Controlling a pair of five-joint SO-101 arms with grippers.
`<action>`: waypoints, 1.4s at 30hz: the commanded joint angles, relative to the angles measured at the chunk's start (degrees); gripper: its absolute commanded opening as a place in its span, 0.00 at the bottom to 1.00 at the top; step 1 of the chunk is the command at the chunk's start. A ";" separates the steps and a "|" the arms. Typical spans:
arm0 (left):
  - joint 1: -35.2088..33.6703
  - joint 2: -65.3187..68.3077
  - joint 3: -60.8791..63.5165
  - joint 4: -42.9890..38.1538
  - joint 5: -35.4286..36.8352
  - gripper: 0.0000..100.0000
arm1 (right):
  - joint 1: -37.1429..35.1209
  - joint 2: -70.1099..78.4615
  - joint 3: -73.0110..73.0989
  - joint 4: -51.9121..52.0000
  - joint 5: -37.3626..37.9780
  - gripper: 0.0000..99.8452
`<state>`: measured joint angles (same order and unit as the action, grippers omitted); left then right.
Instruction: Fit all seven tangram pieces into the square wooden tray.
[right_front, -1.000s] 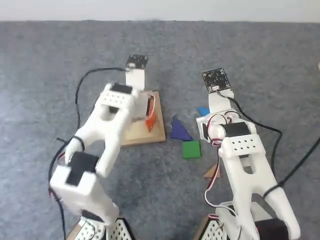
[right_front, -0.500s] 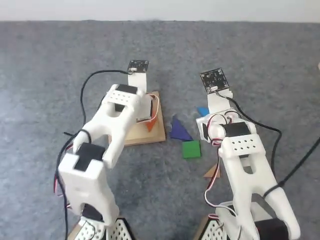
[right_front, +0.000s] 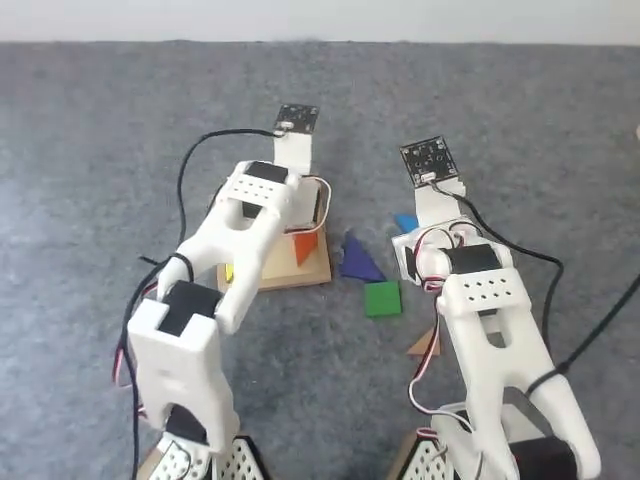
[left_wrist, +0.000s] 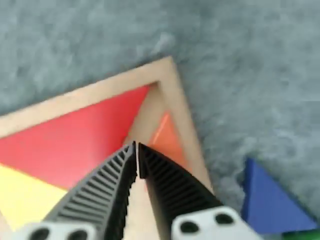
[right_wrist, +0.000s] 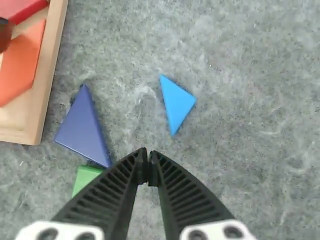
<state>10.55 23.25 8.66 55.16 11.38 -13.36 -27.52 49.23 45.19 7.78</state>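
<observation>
Black ribbed jaws of the left hand (left_wrist: 136, 146) are pressed together with nothing between them. Their tips are poised over the wooden tray (left_wrist: 172, 85) near one corner, above the bare strip between the red piece (left_wrist: 75, 135) and the orange piece (left_wrist: 167, 137). A yellow piece (left_wrist: 20, 195) lies in the tray beside the red one.

The right hand (right_wrist: 148, 152) is likewise closed and empty. It hangs over the grey cloth-covered counter (right_wrist: 250, 60), near the light blue triangle (right_wrist: 176, 102) and the green square (right_wrist: 87, 177). The dark blue triangle (right_wrist: 82, 127) lies just outside the tray rim, one corner touching the green square or nearly so. A tan piece (right_front: 425, 343) sits beside the right arm, partly hidden. Three pieces are in the tray and four are loose on the counter.

Handling, as judged: the pieces appear thin, flat, rigid and light, with smooth painted faces likely to slip. The napped cloth should let a fingertip sink in beside an edge.

Best hold: jaws opened, then closed across two opposite edges near the middle of a piece. An acute tip is a poor place to grip, since the piece would pivot or squirt out. Seated pieces lie low inside the rim and look easier to push than to pinch.
</observation>
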 joint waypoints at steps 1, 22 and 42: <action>1.14 -1.14 -3.56 -3.25 -2.90 0.01 | 0.31 -2.59 -0.35 -0.92 0.70 0.01; 9.23 -13.89 16.48 8.18 -6.95 0.01 | 0.40 -2.59 -0.35 -0.92 0.79 0.01; -0.35 -12.31 9.63 2.11 -8.62 0.01 | 0.31 -2.59 -0.35 -0.84 0.79 0.01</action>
<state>11.96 11.47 22.37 58.33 4.18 -13.36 -27.52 49.23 45.19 7.78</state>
